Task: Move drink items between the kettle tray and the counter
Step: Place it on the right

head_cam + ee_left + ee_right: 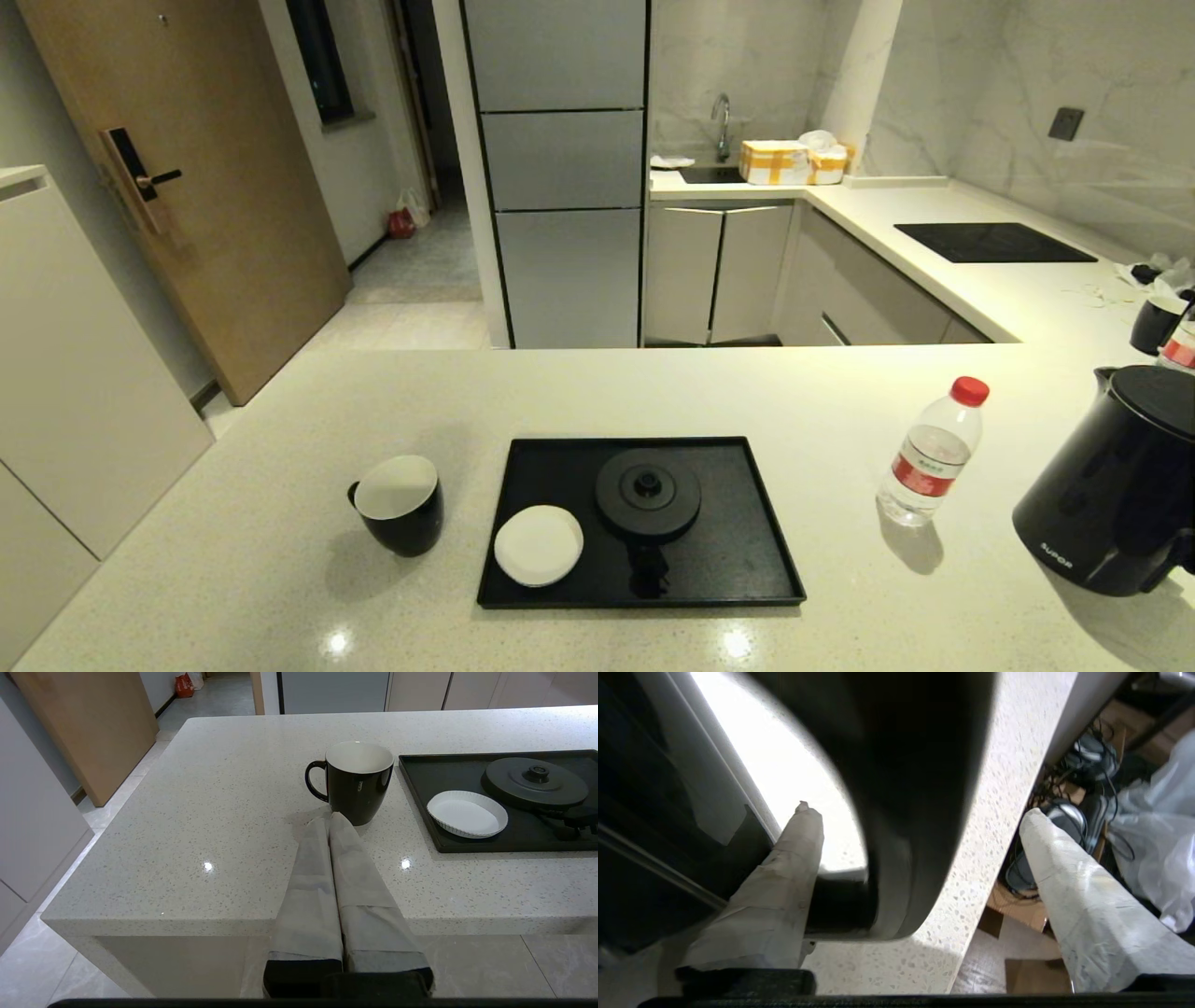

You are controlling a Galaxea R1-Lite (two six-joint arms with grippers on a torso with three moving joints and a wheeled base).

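Right gripper (pixel 915 826) straddles kettle handle (pixel 920 788), fingers apart.

Glossy speckled stone counter (pixel 280 579), matt tray (pixel 747 560)

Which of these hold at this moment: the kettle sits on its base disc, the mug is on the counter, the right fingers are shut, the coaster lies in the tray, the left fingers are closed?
1. The kettle sits on its base disc. False: it stands on the counter, right of the tray.
2. The mug is on the counter, left of the tray. True.
3. The right gripper has its fingers shut. False: they are spread, one on each side of the kettle's loop handle.
4. The white coaster lies in the tray. True.
5. The left gripper has its fingers closed together. True.
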